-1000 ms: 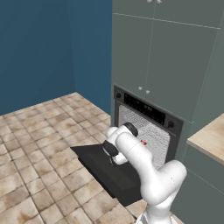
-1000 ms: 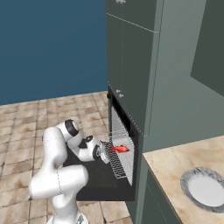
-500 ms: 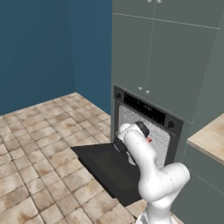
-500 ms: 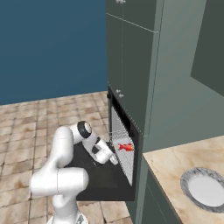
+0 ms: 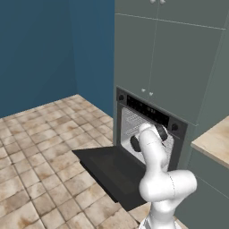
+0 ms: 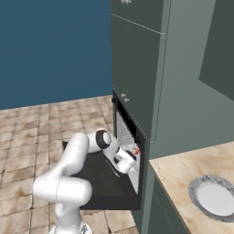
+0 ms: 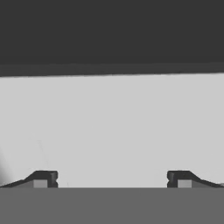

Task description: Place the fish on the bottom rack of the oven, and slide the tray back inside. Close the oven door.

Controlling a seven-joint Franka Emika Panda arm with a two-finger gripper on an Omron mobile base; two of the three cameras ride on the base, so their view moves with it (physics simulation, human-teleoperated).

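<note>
The black oven (image 5: pixel 147 110) stands in grey-green cabinets, and its oven door (image 5: pixel 111 170) lies flat open toward me. My arm reaches over the door into the opening. In the right base view my gripper (image 6: pixel 130 161) is at the oven mouth, just below the fish (image 6: pixel 136 151), which shows as a small red spot inside. A silver wire grid (image 5: pixel 132 124) shows inside the oven; my hand hides most of the bottom rack. In the hand view the gripper (image 7: pixel 111 179) is open, with nothing between its fingertips (image 7: pixel 43 178), facing a pale flat surface.
A wooden counter (image 6: pixel 180 176) runs right of the oven and carries a round grey plate (image 6: pixel 213 197). Tall cabinet doors (image 5: pixel 170 58) rise above the oven. Tiled floor (image 5: pixel 40 147) lies open to the left of the door, against a blue wall.
My arm has stretched forward over the door into the oven. The fish and the rack under it have moved inward. The gripper has stayed open.
</note>
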